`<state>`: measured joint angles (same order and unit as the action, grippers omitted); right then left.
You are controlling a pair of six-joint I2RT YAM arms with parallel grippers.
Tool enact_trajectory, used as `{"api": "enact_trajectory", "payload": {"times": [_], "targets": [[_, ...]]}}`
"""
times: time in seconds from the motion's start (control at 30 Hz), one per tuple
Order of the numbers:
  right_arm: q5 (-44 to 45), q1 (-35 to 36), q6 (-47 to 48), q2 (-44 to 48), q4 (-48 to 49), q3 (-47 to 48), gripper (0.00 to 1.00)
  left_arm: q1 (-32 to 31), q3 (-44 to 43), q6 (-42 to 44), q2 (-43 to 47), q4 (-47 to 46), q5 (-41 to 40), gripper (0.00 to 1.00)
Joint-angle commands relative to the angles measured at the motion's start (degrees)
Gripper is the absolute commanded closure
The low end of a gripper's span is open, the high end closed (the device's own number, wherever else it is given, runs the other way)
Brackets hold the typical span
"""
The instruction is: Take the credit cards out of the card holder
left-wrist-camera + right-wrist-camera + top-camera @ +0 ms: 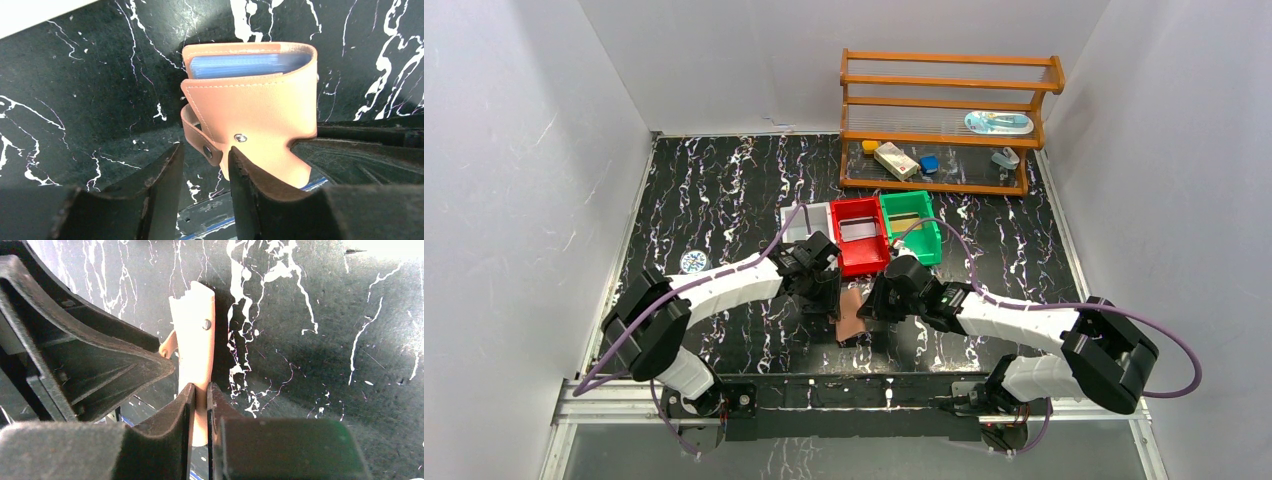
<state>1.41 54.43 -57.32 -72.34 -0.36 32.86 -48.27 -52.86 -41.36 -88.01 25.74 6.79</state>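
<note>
With the right claw (200, 399) clamped on an edge of the tan card holder (250, 115), held upright over the worktop (75, 100), and the left claw (205, 175) spread apart astride its strap tab (192, 131), a misjudged pull could twist the holder from that thin pinch.

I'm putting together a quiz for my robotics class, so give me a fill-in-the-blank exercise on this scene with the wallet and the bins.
1. The gripper clamped on the flat tan-brown leather card holder belongs to the ___ arm.
2. The pocket lining showing inside the card holder is light ___.
3. In the top view, the red plastic bin stands between the white bin and the ___ bin.
Missing words: right; blue; green.
</note>
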Motion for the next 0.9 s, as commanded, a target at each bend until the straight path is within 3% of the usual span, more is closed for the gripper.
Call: {"api": "enact_trajectory", "payload": {"times": [0.0, 0.33, 0.87], "targets": [[0.88, -0.08, -1.01, 0.9, 1.49, 1.04, 0.81, -0.02, 1.02, -0.47, 2.43, 1.42, -2.8, 0.59], [0.61, -0.06, -0.85, 0.43, 1.59, 1.19, 0.78, -0.07, -0.08, -0.34, -0.01, 3.1, -5.21, 0.56], [0.67, -0.19, -1.04, 0.33, 1.59, 0.85, 0.74, -0.06, 0.72, -0.65, -1.89, 0.97, -4.64, 0.78]]}}
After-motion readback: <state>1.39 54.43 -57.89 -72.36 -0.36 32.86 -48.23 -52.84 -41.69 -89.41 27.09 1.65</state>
